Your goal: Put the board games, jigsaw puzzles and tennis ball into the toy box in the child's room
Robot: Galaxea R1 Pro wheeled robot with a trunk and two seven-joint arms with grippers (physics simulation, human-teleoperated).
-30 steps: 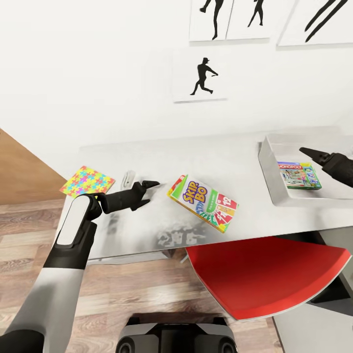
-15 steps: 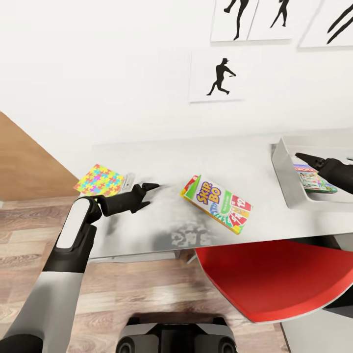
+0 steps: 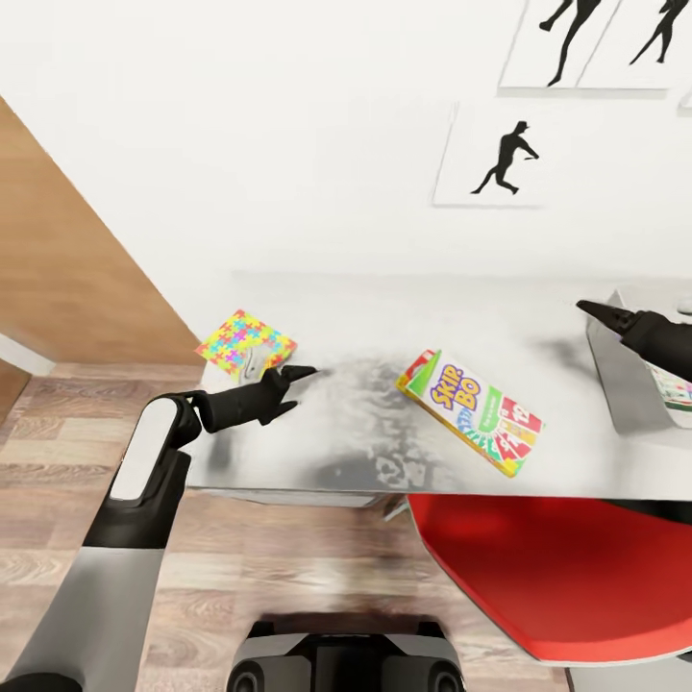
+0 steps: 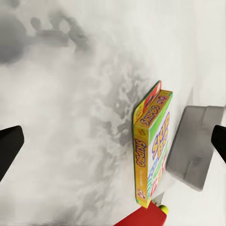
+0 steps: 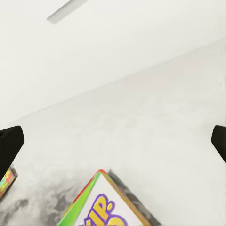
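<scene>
- One yellow-and-green Skip-Bo board game box (image 3: pixel 470 411): lying flat on my grey-white table (image 3: pixel 384 317), near its front edge. Long axis runs diagonally, from the table's middle towards its front right. The green-and-red end points to my left gripper; the red-card end points to the red chair.
- Same box in the left wrist view (image 4: pixel 151 146): one, long yellow side face towards the camera, beyond my open fingers.
- Same box in the right wrist view (image 5: pixel 101 207): one corner showing.
- One multicoloured jigsaw puzzle box (image 3: pixel 245 345): flat at the table's left end, corners set diamond-wise, just behind my left gripper.
- One grey toy box (image 3: pixel 630 384): at the table's right end, well apart from the Skip-Bo box. One printed box (image 3: pixel 678 392) lies inside, partly cut off.
- My left gripper (image 3: pixel 288 384): black, fingers spread, holding nothing, low over the table between puzzle and Skip-Bo box.
- My right gripper (image 3: pixel 601 312): black, over the toy box's far-left rim; fingers spread wide in the wrist view, empty.
- One red chair seat (image 3: pixel 548 577): under the table's front edge.
- Silhouette prints (image 3: pixel 500 159): three counted on the white wall.
</scene>
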